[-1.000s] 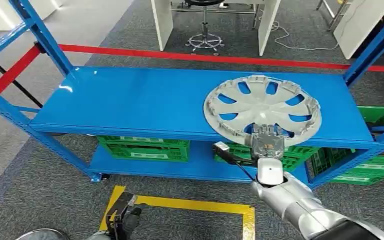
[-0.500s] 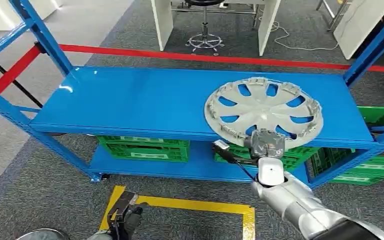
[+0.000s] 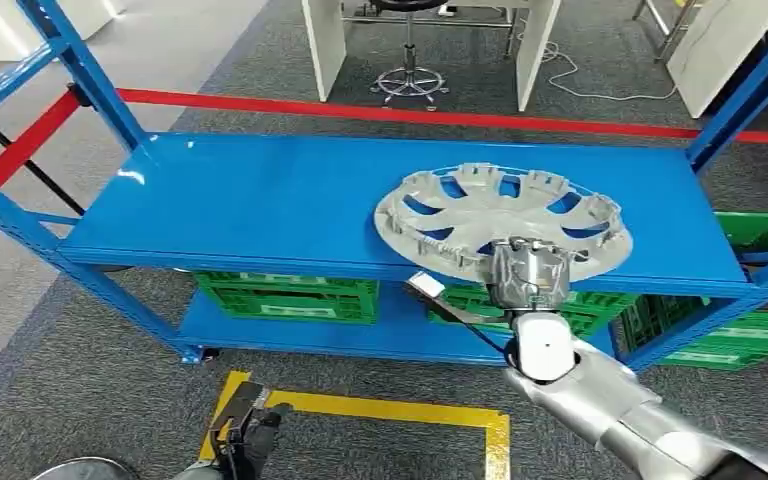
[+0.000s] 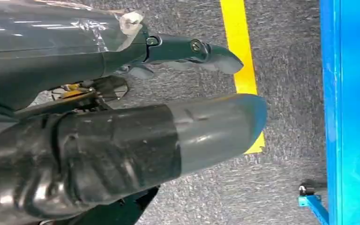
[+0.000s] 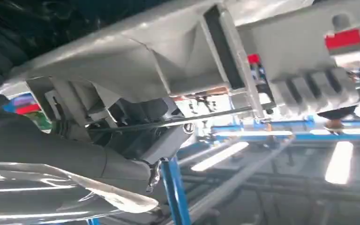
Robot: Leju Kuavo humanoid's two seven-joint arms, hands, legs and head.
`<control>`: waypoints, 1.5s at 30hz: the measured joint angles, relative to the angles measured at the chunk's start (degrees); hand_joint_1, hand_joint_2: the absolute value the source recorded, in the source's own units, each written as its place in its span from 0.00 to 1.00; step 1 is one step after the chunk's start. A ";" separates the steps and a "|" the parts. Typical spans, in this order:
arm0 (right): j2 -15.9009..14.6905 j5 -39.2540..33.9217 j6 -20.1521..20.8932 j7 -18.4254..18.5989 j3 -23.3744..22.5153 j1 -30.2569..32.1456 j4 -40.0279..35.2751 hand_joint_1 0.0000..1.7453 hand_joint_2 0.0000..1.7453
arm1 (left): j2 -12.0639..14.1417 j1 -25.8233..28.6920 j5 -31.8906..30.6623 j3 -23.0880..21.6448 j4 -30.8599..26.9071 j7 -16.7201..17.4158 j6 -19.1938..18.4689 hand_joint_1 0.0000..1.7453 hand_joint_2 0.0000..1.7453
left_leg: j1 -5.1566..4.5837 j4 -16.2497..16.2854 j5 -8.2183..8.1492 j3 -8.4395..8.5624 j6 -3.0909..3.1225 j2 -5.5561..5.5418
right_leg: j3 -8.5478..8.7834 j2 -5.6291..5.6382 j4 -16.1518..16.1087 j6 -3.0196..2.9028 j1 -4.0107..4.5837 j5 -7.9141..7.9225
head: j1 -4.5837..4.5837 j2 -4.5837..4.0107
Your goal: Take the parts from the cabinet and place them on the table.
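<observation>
Yellow floor tape (image 3: 360,410) frames your left hand (image 3: 245,430), hanging low at seven o'clock, fingers apart and holding nothing. On the blue shelf (image 3: 260,200), at three o'clock, the silver hubcap (image 3: 500,215) tilts up off the surface, its near rim gripped by your right hand (image 3: 530,275).

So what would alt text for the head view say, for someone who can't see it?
The robot's right hand grips the near rim of a silver hubcap, tilted up off a blue metal shelf. Green crates sit below; the left hand hangs by yellow floor tape.
</observation>
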 joint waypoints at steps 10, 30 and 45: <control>-6.64 -0.11 0.00 0.00 4.26 -4.76 -12.74 1.00 1.00 | 0.00 0.22 0.50 0.13 0.00 -0.18 0.35 0.00 0.00 | 0.00 0.01 0.01 -0.01 0.00 0.00 | -0.01 0.00 0.00 -0.01 0.00 0.03 | -0.02 0.00; -8.63 -0.13 0.02 0.02 7.10 -5.37 -15.91 1.00 1.00 | 0.00 0.24 0.50 0.44 0.02 -0.20 0.39 0.00 0.00 | 0.00 0.01 0.01 -0.07 0.00 -0.01 | -0.07 0.02 0.00 -0.01 0.00 0.03 | 0.00 0.00; -9.87 -0.15 0.00 0.02 7.52 -6.28 -20.23 1.00 1.00 | 0.00 0.31 -0.22 0.44 0.00 -0.74 0.79 0.00 0.00 | 0.00 0.01 0.01 -0.13 0.00 -0.01 | -0.11 0.01 0.00 -0.01 -0.01 0.03 | 0.00 0.00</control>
